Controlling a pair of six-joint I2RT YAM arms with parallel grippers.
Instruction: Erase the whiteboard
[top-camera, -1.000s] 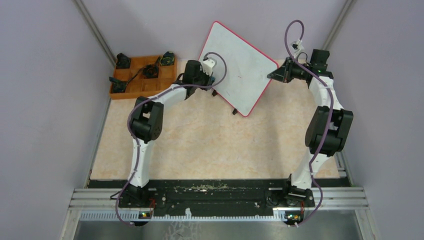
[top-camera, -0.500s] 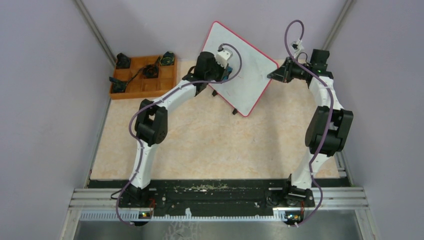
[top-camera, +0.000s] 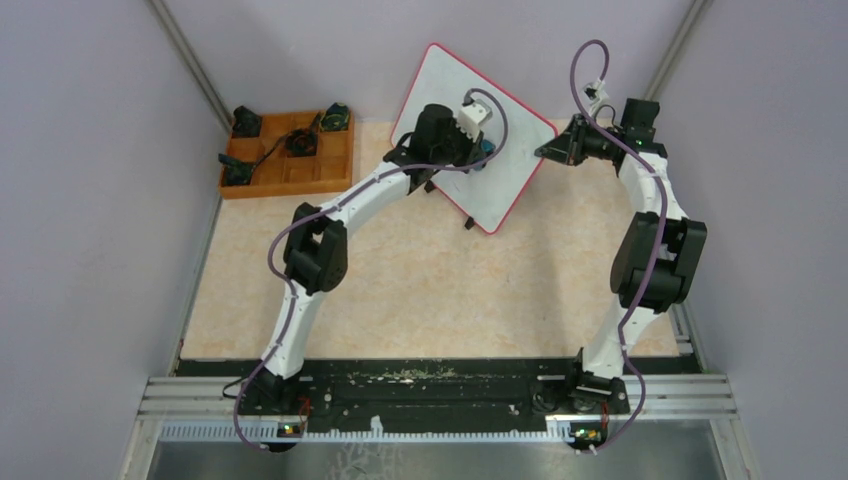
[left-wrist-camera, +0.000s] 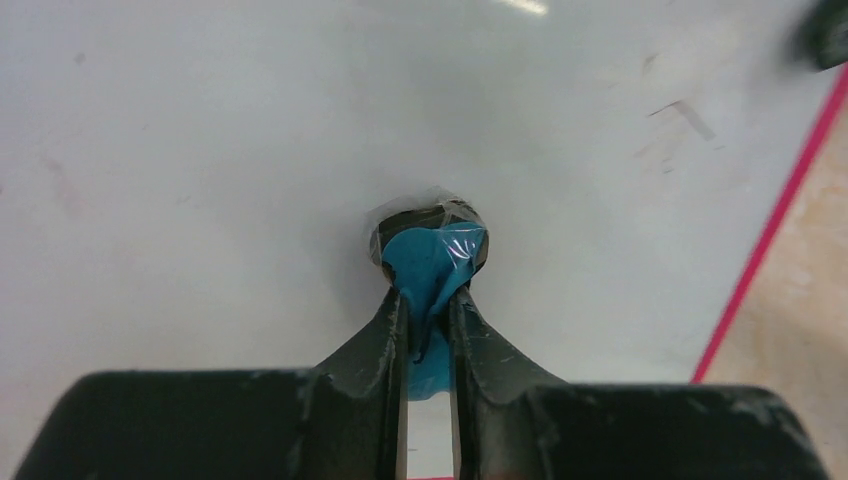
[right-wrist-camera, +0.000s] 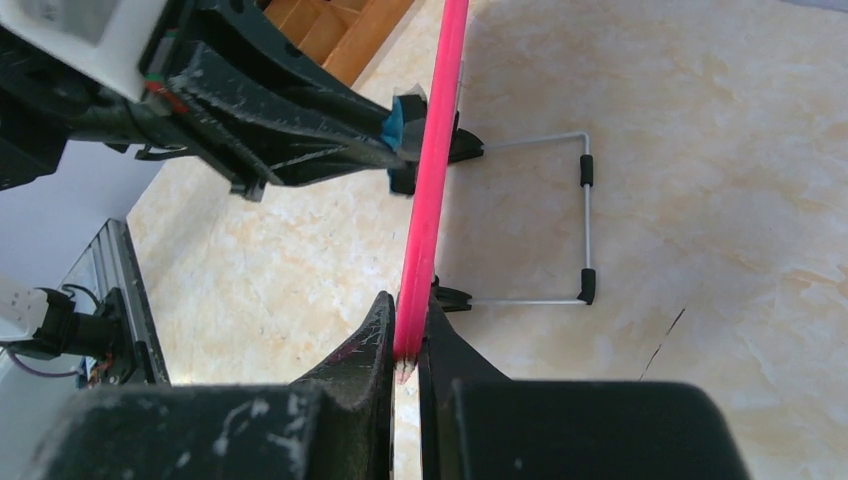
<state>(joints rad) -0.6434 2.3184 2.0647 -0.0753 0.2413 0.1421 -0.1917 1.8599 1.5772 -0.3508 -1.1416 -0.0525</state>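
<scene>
Standing propped toward the far edge of a marbled beige table (top-camera: 430, 290), the whiteboard (top-camera: 510, 165) appears from above as a diamond, with one rounded corner pointing at the back wall (top-camera: 420, 25) and another at the arms' bases. Its red-pink frame (left-wrist-camera: 770, 230) runs along every edge. In the right wrist view, small black feet (right-wrist-camera: 455, 295) and a thin wire stand (right-wrist-camera: 585, 215) rest on the table behind the board. The left gripper (left-wrist-camera: 428, 298) reaches over the board's middle. Its fingers are drawn narrow, pinching a blue pad (left-wrist-camera: 432, 255) wrapped in clear film, and the pad's rounded end is pressed against the white surface. White board lies open on all sides of the pad, and the framed right edge is some way off. Faint smudged marks (left-wrist-camera: 680, 115) show near that edge. The right gripper (right-wrist-camera: 407, 310) comes in from the right side with its two fingers closed tight on the frame, holding the board by its edge. An orange compartment tray (top-camera: 335, 170) holding small dark items sits in the far left corner, just beside the left wall and apart from the board. A broad stretch of bare table lies between the board and the bases. The back wall stands close behind the board's far corner.
</scene>
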